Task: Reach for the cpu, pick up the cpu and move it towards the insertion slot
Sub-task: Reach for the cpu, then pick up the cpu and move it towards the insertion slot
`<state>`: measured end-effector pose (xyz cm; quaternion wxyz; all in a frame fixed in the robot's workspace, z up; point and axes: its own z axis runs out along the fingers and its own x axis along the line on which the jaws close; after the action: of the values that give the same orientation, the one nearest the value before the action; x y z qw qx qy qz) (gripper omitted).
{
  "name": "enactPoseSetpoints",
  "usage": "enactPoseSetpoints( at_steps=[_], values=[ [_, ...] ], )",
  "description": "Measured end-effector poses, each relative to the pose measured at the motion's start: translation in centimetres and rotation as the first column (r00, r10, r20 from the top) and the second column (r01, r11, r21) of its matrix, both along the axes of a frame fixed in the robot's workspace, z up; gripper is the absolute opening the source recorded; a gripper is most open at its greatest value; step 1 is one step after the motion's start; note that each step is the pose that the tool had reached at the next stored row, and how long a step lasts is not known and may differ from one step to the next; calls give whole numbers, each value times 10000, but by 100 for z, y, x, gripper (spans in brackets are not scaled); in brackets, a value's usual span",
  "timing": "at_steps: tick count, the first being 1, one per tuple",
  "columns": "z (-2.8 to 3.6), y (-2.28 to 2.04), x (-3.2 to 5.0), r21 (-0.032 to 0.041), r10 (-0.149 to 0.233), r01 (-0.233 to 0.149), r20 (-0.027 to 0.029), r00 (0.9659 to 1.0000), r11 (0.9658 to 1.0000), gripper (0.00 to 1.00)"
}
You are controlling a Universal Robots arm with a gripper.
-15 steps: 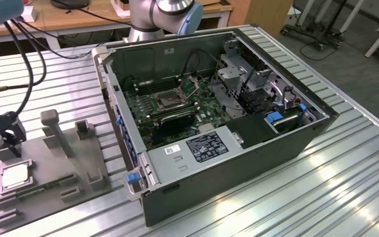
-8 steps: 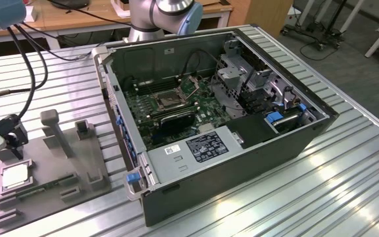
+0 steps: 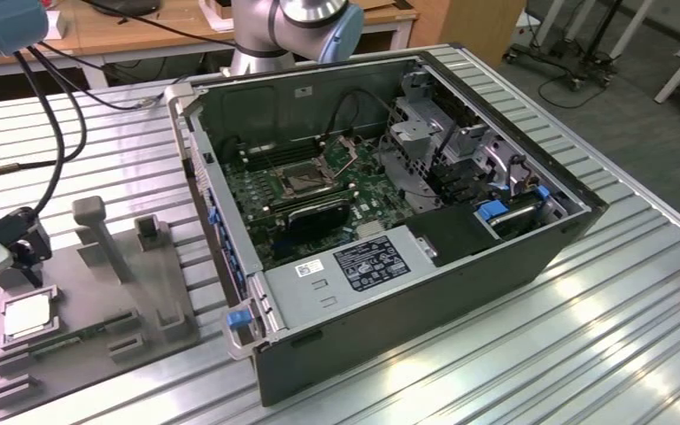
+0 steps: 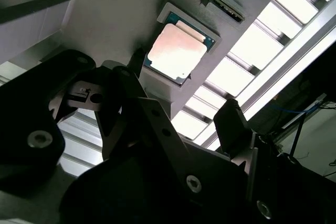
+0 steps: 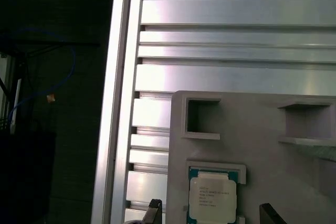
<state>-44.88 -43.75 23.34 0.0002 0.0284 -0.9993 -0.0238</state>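
Grey plastic tray (image 3: 81,297) sits on the ribbed aluminium table (image 3: 623,336), at the exterior view's left. One square recess of the tray holds the cpu (image 3: 29,315), a small flat square chip with a pale silvery metal top and a thin green rim. It lies flat and level in its pocket. A long narrow green memory stick (image 3: 71,337) lies in a slot of the same tray, just beside the cpu's recess. Two grey uprights stand further back on the tray. A small rectangular recess (image 5: 197,116) is near the tray's corner in the first wrist view.

Large open computer case (image 3: 435,292), dark metal, lies on its side in the middle of the table, well apart from the tray. It holds a green circuit board (image 3: 258,212). On that board is the insertion slot (image 3: 301,181), a square socket with a silver frame and dark centre.

The black gripper (image 3: 21,257) hangs at the tray's far left corner, close to the cpu. Jaws stand apart. In the first wrist view two dark fingertips (image 5: 154,211) flank the chip, one on each side, and neither appears to touch it.

Hard to make out:
- The chip's far edge is cut off by the frame in the first wrist view.
- The gripper's body blocks much of the tray in the second wrist view.
- The socket's inner detail is too small to tell.
- The grey robot arm (image 3: 305,22) is cut off by the frame.
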Motion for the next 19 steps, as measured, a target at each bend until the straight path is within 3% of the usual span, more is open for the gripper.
enactPoseSetpoints(
  at_steps=[9,19],
  values=[
    [-23,0,2,-21,0,0,3,10000,10000,80],
    [-159,3,13,-25,0,0,5,10000,10000,80]
  ],
)
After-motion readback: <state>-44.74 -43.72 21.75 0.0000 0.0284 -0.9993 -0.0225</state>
